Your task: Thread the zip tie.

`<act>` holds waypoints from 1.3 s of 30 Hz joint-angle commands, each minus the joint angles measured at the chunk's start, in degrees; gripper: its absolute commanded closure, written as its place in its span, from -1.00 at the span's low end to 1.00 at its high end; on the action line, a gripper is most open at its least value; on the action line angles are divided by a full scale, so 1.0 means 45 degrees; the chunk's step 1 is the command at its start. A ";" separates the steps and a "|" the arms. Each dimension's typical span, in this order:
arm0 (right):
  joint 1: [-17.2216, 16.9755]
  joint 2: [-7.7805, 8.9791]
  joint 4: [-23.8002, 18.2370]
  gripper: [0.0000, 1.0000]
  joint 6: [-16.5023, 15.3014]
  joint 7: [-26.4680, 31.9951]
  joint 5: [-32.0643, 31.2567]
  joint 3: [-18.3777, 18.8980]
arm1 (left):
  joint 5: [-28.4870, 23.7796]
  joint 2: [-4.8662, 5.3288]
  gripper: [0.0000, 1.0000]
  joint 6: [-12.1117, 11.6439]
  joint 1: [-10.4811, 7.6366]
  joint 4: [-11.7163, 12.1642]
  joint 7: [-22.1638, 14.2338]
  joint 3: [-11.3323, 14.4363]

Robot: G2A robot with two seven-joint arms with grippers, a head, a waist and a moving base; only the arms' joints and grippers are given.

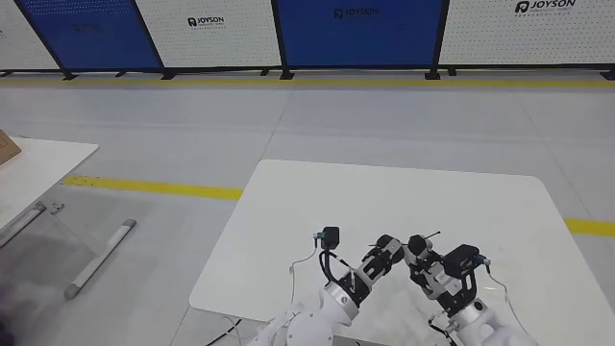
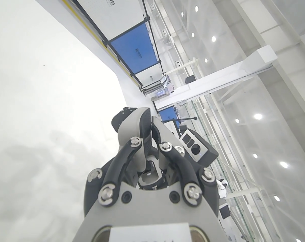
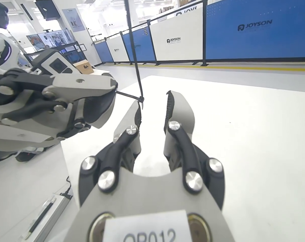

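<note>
Top view, read from left to right: a second white table (image 1: 38, 168) at the edge, a yellow floor line (image 1: 154, 188), then the main white table (image 1: 404, 192) with both arms at its near edge. The left gripper (image 1: 387, 248) and the right gripper (image 1: 418, 246) stand tip to tip, just beside each other above the tabletop. The zip tie (image 1: 432, 235) shows as a thin black line rising from between them, clear of the table surface. Blue and white fence panels (image 1: 360, 14) close the background.

Left wrist view: the left gripper (image 2: 151, 119) has its pads pressed together, and the zip tie (image 2: 185, 119) projects beyond the tips as a slender black strip.

Right wrist view: the left gripper (image 3: 115, 91) is clamped on one end of the zip tie (image 3: 132, 38) — a short length runs from its tips to the small square head, and from the head the long strap climbs steeply out of frame. The head lies at the tip of one finger (image 3: 127, 122) of the right gripper (image 3: 153, 98); touching or just beside cannot be told. The right gripper's jaws stand well apart, with white tabletop visible between them.
</note>
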 commanded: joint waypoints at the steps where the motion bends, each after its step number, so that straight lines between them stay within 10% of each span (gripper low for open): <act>1: -0.0011 0.0027 -0.0011 0.60 0.0000 -0.0093 0.0004 0.0001 | 0.0034 -0.0003 1.00 0.0006 -0.0011 0.0013 0.0013 0.0019; 9: 0.0038 0.0111 0.0021 1.00 0.0000 -0.0214 0.0077 -0.0111 | 0.0161 -0.0010 1.00 0.0014 -0.0011 0.0028 0.0074 0.0063; 32: 0.0233 0.0313 0.0224 1.00 0.0000 -0.0221 0.0351 -0.0471 | 0.0139 -0.0002 1.00 -0.0666 0.0131 -0.0135 0.0184 0.0079; 35: 0.0250 0.0375 0.0160 0.38 0.0000 -0.0206 0.0351 -0.0520 | 0.0124 -0.0012 1.00 -0.0560 0.0101 -0.0049 0.0242 0.0076; 39: 0.0194 0.0458 0.0061 0.30 0.0000 -0.0408 0.0339 -0.0503 | 0.0077 -0.0023 1.00 -0.0491 0.0045 0.0033 0.0247 0.0072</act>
